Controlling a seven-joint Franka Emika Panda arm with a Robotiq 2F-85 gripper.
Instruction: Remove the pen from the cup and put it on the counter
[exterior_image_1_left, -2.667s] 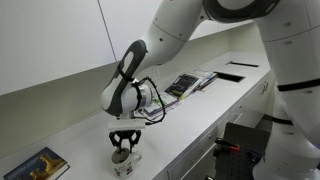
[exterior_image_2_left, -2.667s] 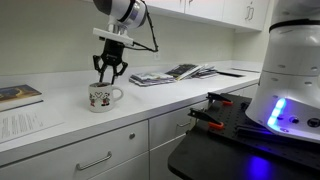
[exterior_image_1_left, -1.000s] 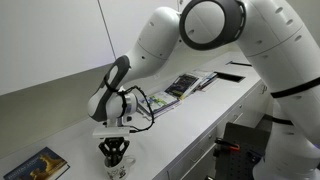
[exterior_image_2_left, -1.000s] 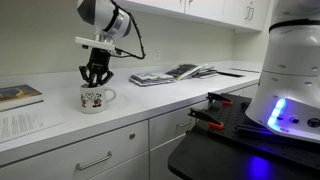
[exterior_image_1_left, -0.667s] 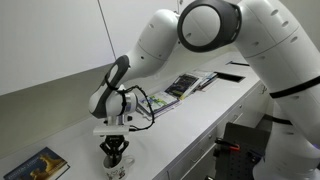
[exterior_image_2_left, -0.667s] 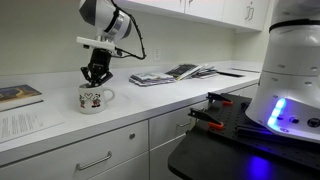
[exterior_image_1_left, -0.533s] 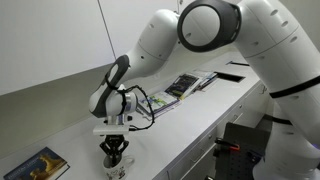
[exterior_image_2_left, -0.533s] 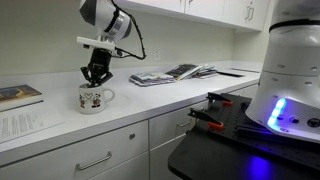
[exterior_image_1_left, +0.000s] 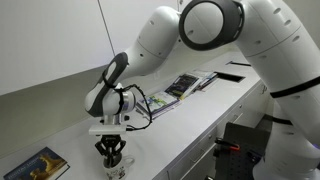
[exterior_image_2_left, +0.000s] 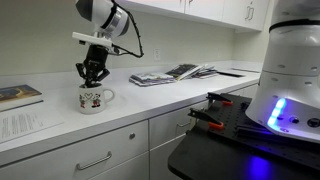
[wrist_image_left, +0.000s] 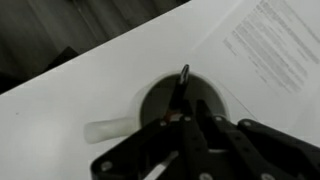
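The white patterned cup (exterior_image_2_left: 93, 98) stands on the white counter (exterior_image_2_left: 165, 95); it also shows low in an exterior view (exterior_image_1_left: 117, 167). From the wrist view I look down into its dark inside (wrist_image_left: 160, 98), with its handle (wrist_image_left: 108, 129) pointing left. The thin dark pen (wrist_image_left: 182, 84) stands in the cup and leans against the rim beside my fingers. My gripper (exterior_image_2_left: 91, 76) hangs straight over the cup mouth with its fingers drawn nearly together beside the pen (wrist_image_left: 183, 122); it shows the same way in an exterior view (exterior_image_1_left: 110, 152).
Open magazines (exterior_image_2_left: 172, 72) lie further along the counter (exterior_image_1_left: 186, 83). A book (exterior_image_1_left: 38, 165) lies at the other end (exterior_image_2_left: 18, 95). A printed sheet (exterior_image_2_left: 25, 123) lies by the cup (wrist_image_left: 272, 45). My own robot base (exterior_image_2_left: 292, 90) stands in front of the cabinets.
My gripper came down over the cup and its spread fingers closed. In the last half second it shifted slightly sideways above the cup; the cup stayed put.
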